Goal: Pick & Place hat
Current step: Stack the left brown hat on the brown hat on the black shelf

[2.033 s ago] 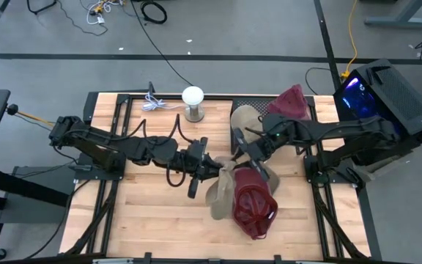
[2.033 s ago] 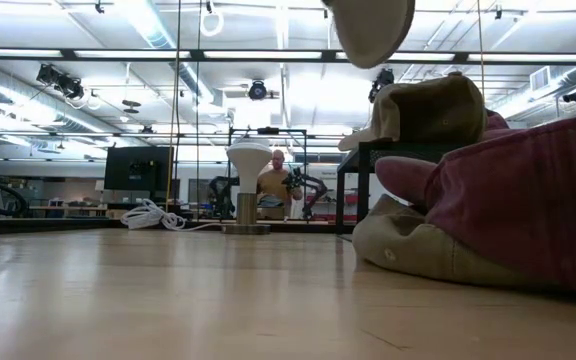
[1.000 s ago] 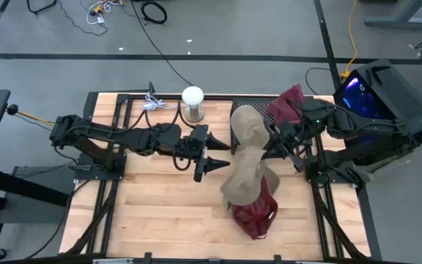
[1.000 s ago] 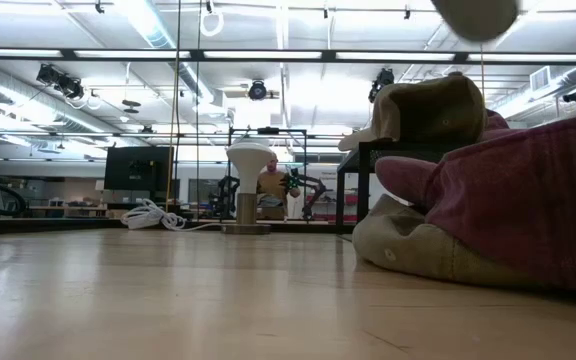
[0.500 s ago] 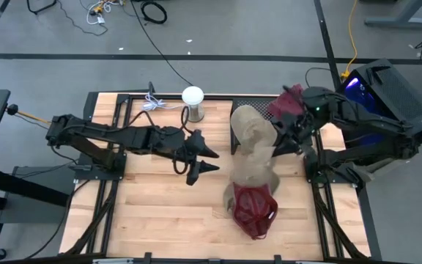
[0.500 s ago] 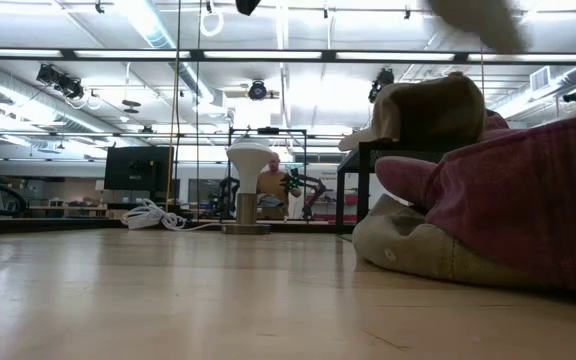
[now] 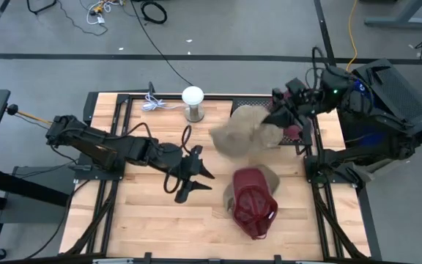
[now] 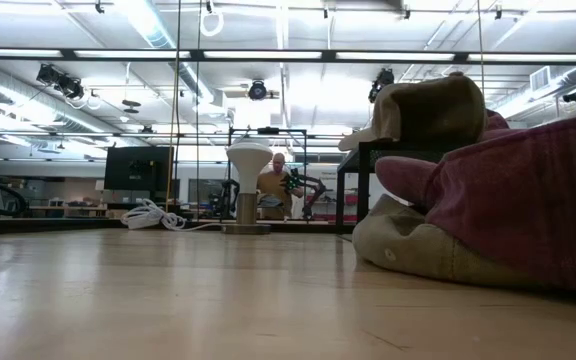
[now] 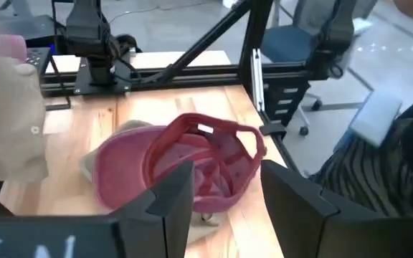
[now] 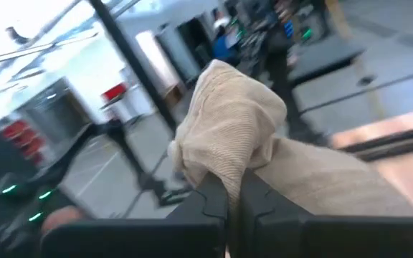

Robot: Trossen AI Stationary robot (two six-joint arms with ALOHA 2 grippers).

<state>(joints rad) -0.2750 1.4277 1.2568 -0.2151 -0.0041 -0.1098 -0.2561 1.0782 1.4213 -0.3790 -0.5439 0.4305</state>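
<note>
My right gripper (image 7: 278, 117) is shut on a tan corduroy hat (image 7: 234, 136), held high over the table's far right. A red cap (image 7: 255, 209) lies open side up on another tan hat (image 7: 228, 194) on the table. My left gripper (image 7: 194, 180) stands open above the table, left of the red cap (image 9: 185, 168), touching nothing. The low view shows the red cap (image 8: 528, 210) resting on the tan hat (image 8: 418, 255); both grippers are out of that view. My right gripper pinches a bunched fold of the tan hat's cloth (image 10: 228, 172) between its two fingers (image 10: 210, 197). The fingers come about level from the table's right side. The hat (image 10: 228, 122) is lifted clear and spreads away to the left of the fingers.
A white stand (image 7: 193, 103) and a coiled white cable (image 7: 152, 104) sit at the far edge. On a black rack (image 7: 253, 107) at the far right rests another tan hat (image 8: 428, 110), with a maroon hat (image 7: 293, 133) beside it. Bare wood lies at the near left.
My right gripper has risen and gone toward the table's far right corner, still shut on the tan hat. The hat's lower end, which hung down by the red cap, has come up clear. My left gripper has gone toward the near edge.
</note>
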